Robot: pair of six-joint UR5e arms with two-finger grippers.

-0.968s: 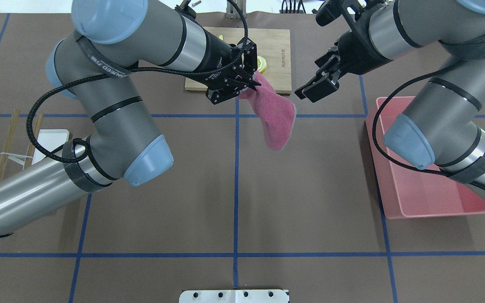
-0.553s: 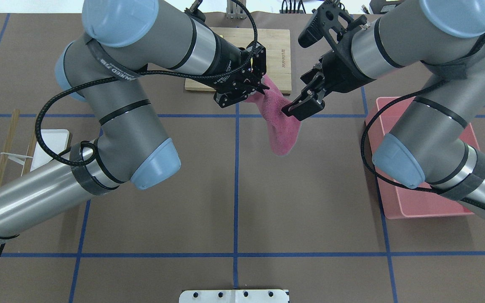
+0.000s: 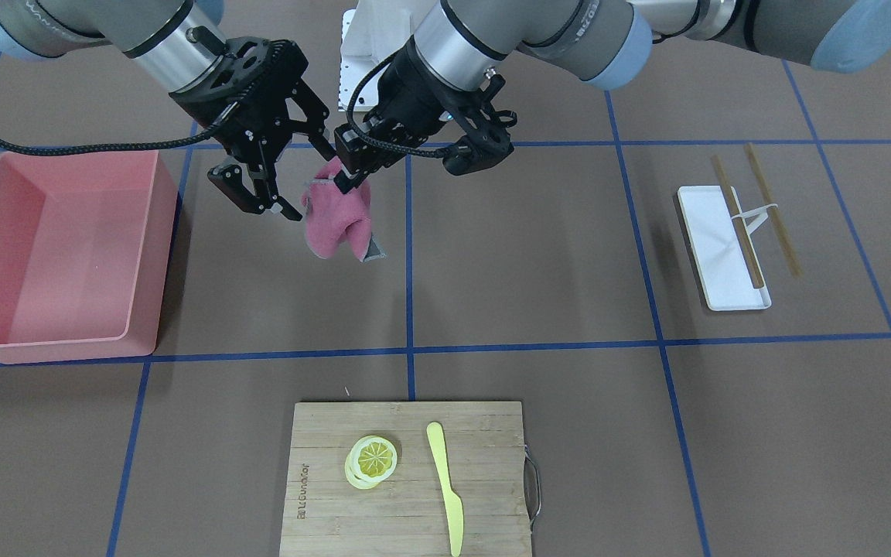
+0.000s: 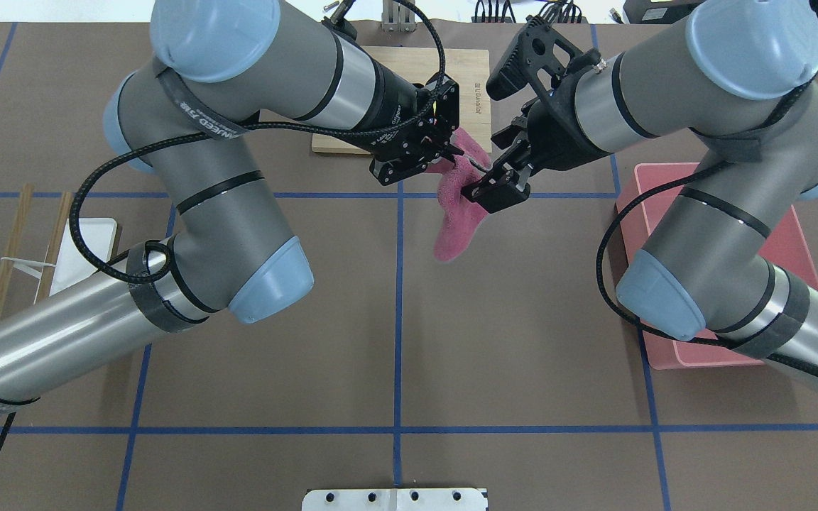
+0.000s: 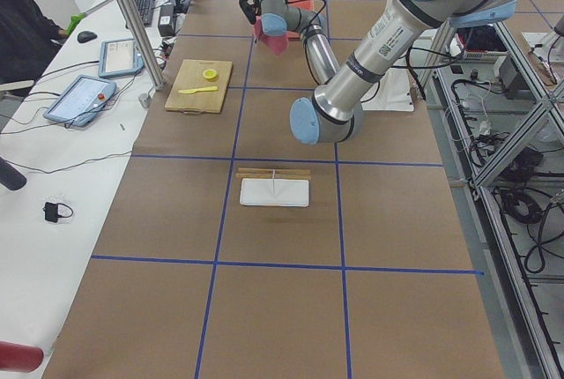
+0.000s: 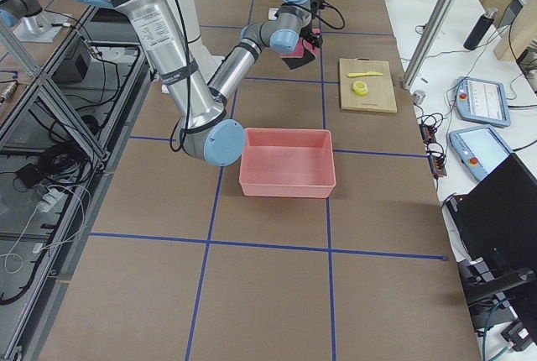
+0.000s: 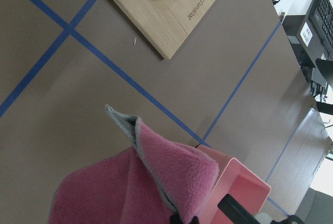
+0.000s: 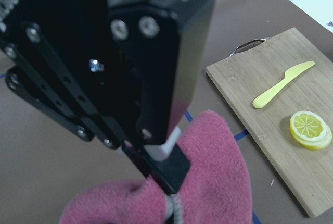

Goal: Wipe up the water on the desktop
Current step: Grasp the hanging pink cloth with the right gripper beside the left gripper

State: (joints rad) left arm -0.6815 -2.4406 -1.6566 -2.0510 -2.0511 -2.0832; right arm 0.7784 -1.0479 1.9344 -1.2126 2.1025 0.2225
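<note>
Left gripper [image 3: 343, 179] is clamped on the top corner of the pink cloth [image 3: 333, 220]. The cloth hangs from it, folded, grey hem showing at the low corner. The low end looks clear of the desktop [image 3: 538, 255], but front and overhead views don't settle it. Right gripper [image 3: 310, 186] is spread wide, right next to the left gripper and angled down at the cloth. In the front view the cloth's upper edge sits between its fingers: one above the top, the other just beside the cloth on the bin side. Can't tell if either pad touches fabric. Right wrist view: left gripper fills the frame, tips pinching the cloth fold. Left wrist view: cloth peak at the bottom, desktop beneath. The cloth sits just to the robot's right of the centre tape line [image 3: 408, 294], between robot and board. The brown desktop carries everything else. Pink bin [image 3: 144, 255] is on the robot's right, near the cloth but apart. Board [image 3: 322, 495] is on the far side, with a lemon slice [image 3: 372, 458] and a yellow knife [image 3: 445, 480] side by side, not touching. White tray [image 3: 712, 255] is on the robot's left, well apart. Two sticks [image 3: 738, 220] are joined by a white clip, both held up above the tray.
</note>
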